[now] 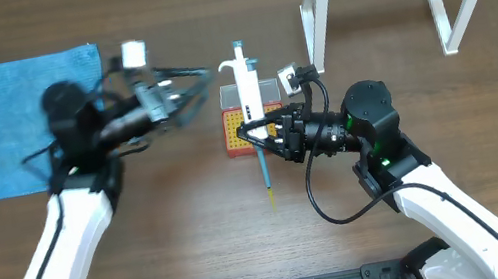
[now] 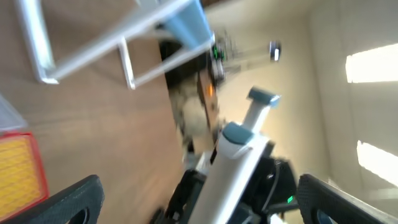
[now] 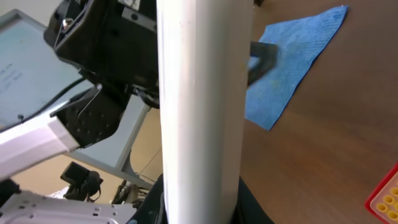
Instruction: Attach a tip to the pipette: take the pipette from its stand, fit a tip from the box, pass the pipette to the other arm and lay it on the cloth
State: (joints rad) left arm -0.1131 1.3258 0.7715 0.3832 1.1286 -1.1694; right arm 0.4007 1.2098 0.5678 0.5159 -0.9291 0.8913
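The right pincer (image 1: 258, 130) is clenched around the white pipette (image 1: 245, 84), gripping its body about midway. The plunger end points away from the arm bases, the slim lower end (blue shaft, yellowish tip) towards them. The red and yellow tip box (image 1: 232, 127) sits just beneath this pincer. The left pincer (image 1: 196, 79) is released, fingers (image 2: 68, 200) spread, facing the pipette's upper part from close by without touching it. The blue cloth (image 1: 33, 120) lies on the worktop (image 1: 195, 240) to the outer side of the left pincer.
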